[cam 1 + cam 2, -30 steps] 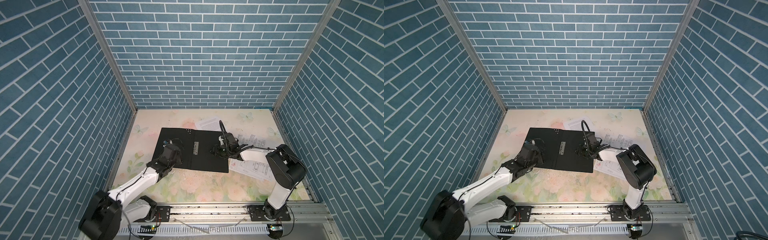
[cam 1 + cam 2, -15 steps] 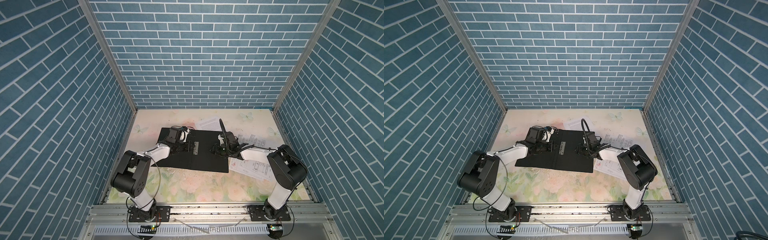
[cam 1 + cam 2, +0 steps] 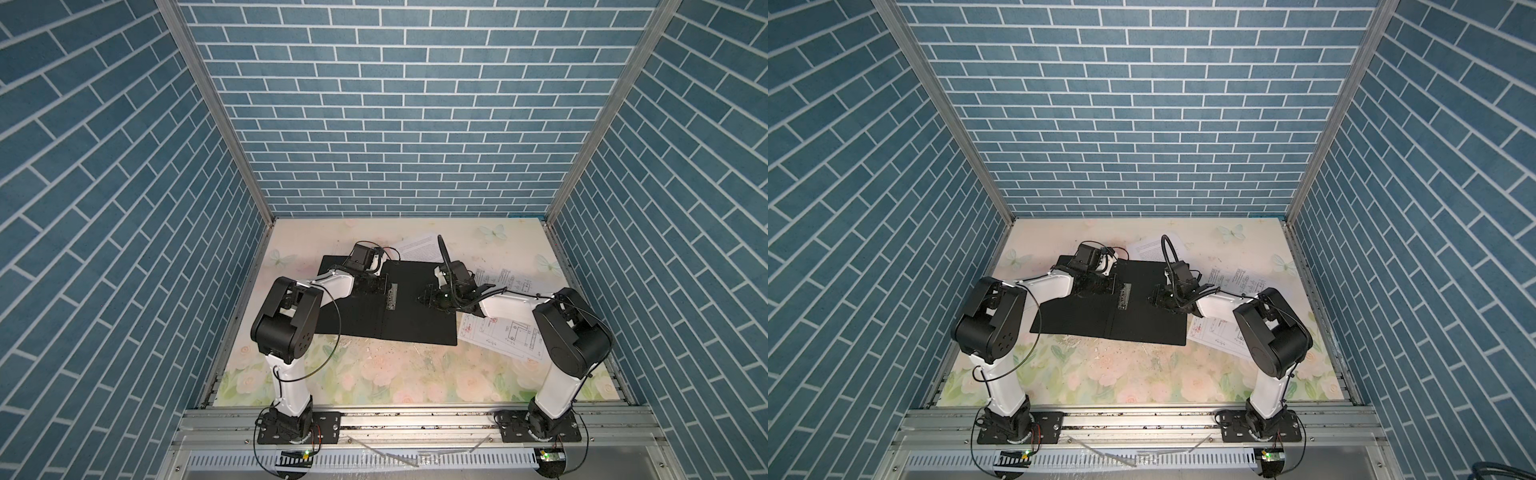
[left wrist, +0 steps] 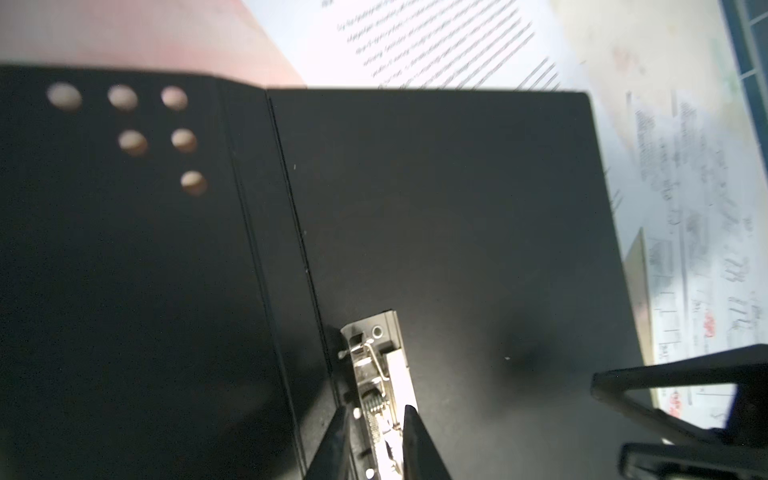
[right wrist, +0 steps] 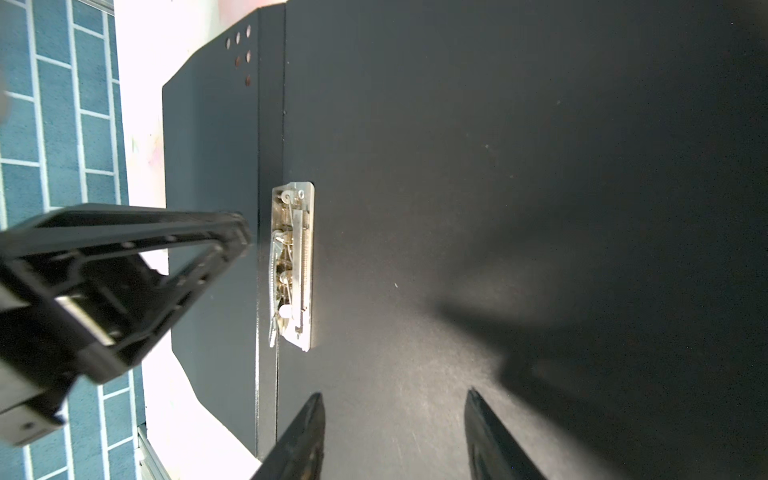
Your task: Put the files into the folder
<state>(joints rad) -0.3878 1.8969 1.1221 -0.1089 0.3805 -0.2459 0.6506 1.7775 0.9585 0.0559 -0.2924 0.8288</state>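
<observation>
Squarely in the middle of the scene, the folder (image 3: 415, 324) is lying spread open and flat, its matte black inside facing up, two rectangular panels joined by a narrow creased spine. Six small round holes (image 4: 133, 141) are showing near the spine at the far end of the left panel. The shiny metal clip (image 4: 374, 353), a slim bar of springs and rivets, is sitting just to the right of the spine. The left gripper (image 4: 376, 415) is reaching down onto that clip, its dark tapered fingers drawn close together on either side of the metal; whether they are actually pinching it cannot be told. The right gripper (image 5: 392, 397) is hanging over the right panel, its pointed fingers standing well apart and gripping nothing. The files (image 3: 1237, 282), thin white paper, are lying loose outside the folder. The printed text sheet (image 3: 417, 245) is poking out past the far edge, while the far drawing sheet (image 3: 509, 282) and the near drawing sheet (image 3: 503, 336), the latter with small red marks, are lying just beside the right edge, partly beneath the right arm. All of it is resting on a pale tabletop (image 3: 374, 374) printed with flowers and butterflies, and blue brick-patterned walls (image 3: 395, 124) are enclosing three sides.
</observation>
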